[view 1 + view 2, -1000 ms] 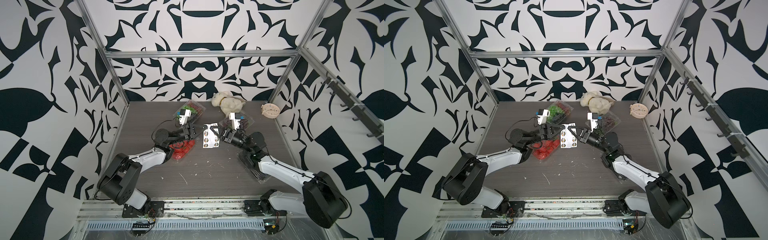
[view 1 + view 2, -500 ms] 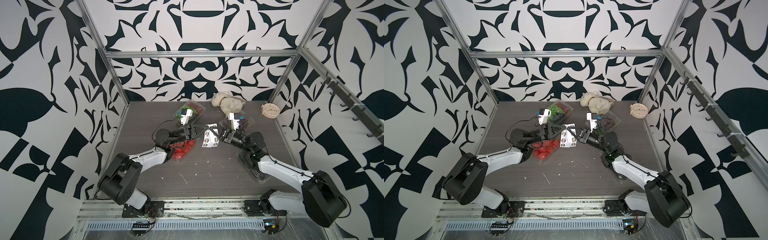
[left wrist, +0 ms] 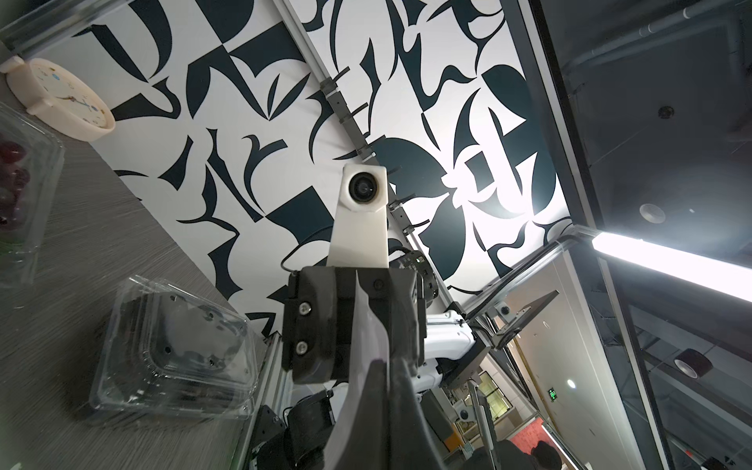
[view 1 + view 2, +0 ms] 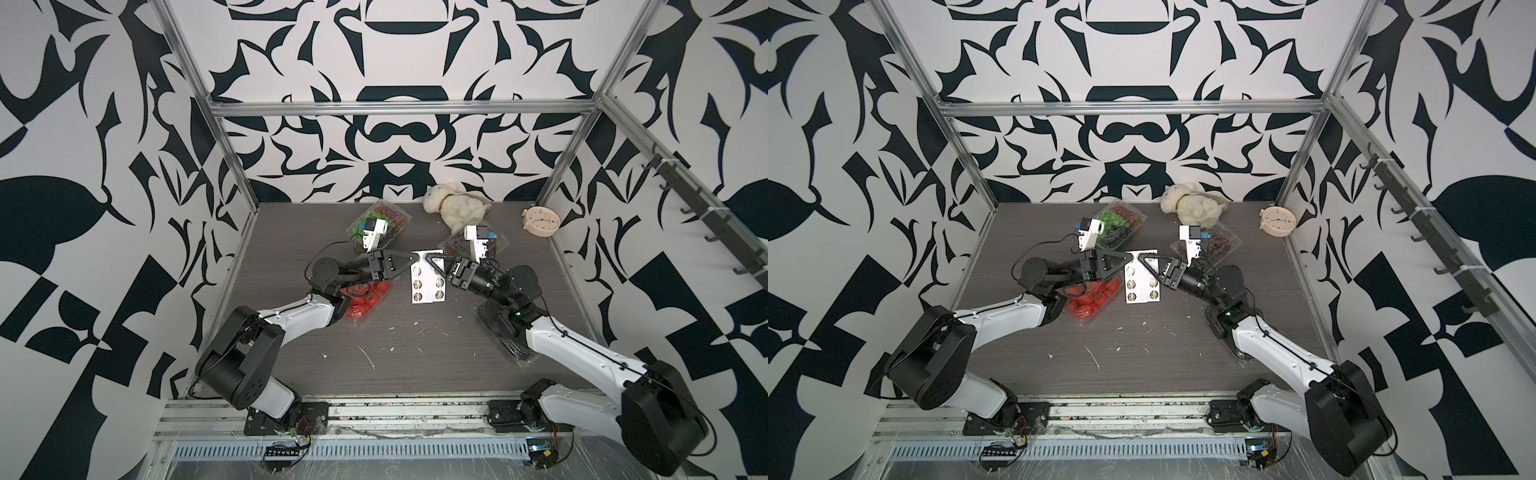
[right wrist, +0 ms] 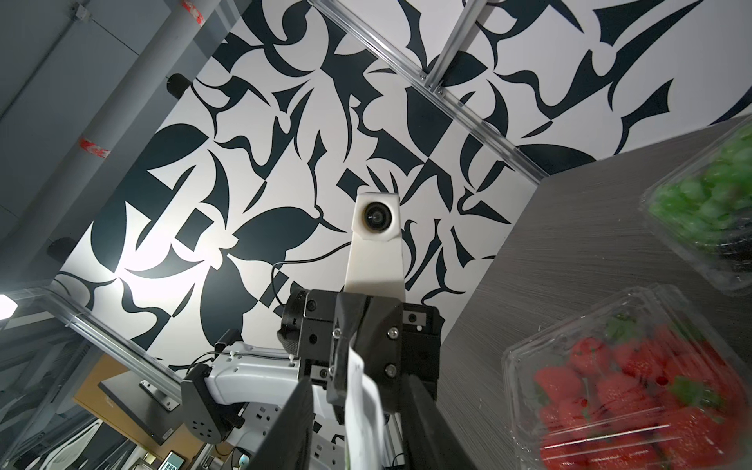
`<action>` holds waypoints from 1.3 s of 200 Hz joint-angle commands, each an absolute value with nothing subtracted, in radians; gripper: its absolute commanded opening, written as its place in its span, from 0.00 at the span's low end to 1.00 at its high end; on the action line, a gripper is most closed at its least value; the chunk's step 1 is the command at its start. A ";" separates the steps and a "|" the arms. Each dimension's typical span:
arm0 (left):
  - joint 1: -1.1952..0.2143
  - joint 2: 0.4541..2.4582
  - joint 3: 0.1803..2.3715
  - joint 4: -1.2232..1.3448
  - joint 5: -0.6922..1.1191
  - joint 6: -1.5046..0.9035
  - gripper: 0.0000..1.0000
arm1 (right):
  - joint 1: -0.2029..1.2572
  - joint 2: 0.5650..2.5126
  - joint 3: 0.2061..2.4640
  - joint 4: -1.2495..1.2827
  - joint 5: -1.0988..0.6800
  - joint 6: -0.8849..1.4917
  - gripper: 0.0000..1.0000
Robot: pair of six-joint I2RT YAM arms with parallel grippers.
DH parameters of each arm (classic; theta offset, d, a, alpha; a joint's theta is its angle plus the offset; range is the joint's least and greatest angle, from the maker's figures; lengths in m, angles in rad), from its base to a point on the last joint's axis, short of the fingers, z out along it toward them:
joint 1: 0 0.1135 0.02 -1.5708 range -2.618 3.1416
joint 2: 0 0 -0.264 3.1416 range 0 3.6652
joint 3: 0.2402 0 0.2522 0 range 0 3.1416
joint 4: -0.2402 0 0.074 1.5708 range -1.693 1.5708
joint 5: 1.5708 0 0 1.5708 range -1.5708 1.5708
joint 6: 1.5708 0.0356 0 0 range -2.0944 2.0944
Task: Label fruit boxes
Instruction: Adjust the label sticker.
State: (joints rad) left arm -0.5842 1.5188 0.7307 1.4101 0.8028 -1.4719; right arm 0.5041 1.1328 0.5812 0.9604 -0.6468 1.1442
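A white sticker sheet point(image 4: 427, 279) hangs above the table between both arms. My left gripper point(image 4: 419, 258) is shut on its upper corner, as the left wrist view shows with the sheet point(image 3: 362, 333) pinched. My right gripper point(image 4: 435, 261) stands open, and the sheet's edge point(image 5: 362, 401) passes loosely between its fingers point(image 5: 295, 423). The fruit boxes are clear punnets. The strawberry box point(image 4: 368, 300) lies under the left wrist. One grape box point(image 4: 382, 218) sits at the back. A second grape box point(image 4: 496, 245) is behind the right wrist. Another clear box point(image 4: 500, 334) is partly hidden under the right arm.
A cream plush toy point(image 4: 455, 205) and a small clock point(image 4: 540, 222) sit by the back wall. White paper scraps point(image 4: 368, 357) dot the front of the dark table point(image 4: 291, 232). Metal frame posts point(image 4: 224, 153) edge the workspace.
My right gripper has opened and let go of the sticker sheet. The left gripper keeps its hold, and the sheet has barely shifted.
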 commanded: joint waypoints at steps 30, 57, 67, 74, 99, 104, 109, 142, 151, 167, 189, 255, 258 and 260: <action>-0.590 1.527 0.762 1.441 0.832 -1.459 0.00 | 0.500 1.155 0.620 1.004 -0.670 1.150 0.35; -0.593 1.522 0.761 1.442 0.839 -1.458 0.00 | 0.498 1.176 0.623 1.035 -0.673 1.169 0.26; -0.593 1.522 0.761 1.440 0.840 -1.459 0.00 | 0.499 1.183 0.624 1.046 -0.675 1.179 0.21; -0.592 1.522 0.762 1.441 0.839 -1.458 0.00 | 0.499 1.187 0.625 1.050 -0.676 1.183 0.18; -0.594 1.528 0.769 1.440 0.844 -1.457 0.00 | 0.500 1.193 0.624 1.068 -0.682 1.193 0.03; -0.595 1.531 0.770 1.441 0.846 -1.457 0.00 | 0.500 1.193 0.624 1.070 -0.685 1.195 0.02; -0.595 1.534 0.772 1.440 0.846 -1.457 0.00 | 0.500 1.193 0.626 1.073 -0.689 1.197 0.00; -0.603 1.552 0.782 1.440 0.849 -1.457 0.00 | 0.500 1.194 0.627 1.084 -0.699 1.201 0.00; -0.606 1.557 0.787 1.441 0.851 -1.457 0.00 | 0.500 1.197 0.627 1.084 -0.701 1.201 0.00; -0.611 1.563 0.793 1.441 0.854 -1.458 0.00 | 0.500 1.196 0.627 1.085 -0.703 1.201 0.00; -0.618 1.569 0.798 1.440 0.856 -1.457 0.00 | 0.501 1.197 0.627 1.084 -0.703 1.201 0.00; -0.614 1.558 0.791 1.440 0.851 -1.451 0.00 | 0.499 1.148 0.607 1.048 -0.692 1.167 0.00; -0.615 1.559 0.792 1.440 0.850 -1.452 0.00 | 0.500 1.147 0.605 1.048 -0.691 1.166 0.00; -0.614 1.561 0.792 1.440 0.850 -1.452 0.00 | 0.500 1.146 0.605 1.048 -0.690 1.166 0.00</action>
State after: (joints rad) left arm -0.6117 1.5600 0.7673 1.4178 0.8345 -1.4677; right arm 0.4988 1.1942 0.5861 1.0046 -0.6838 1.1946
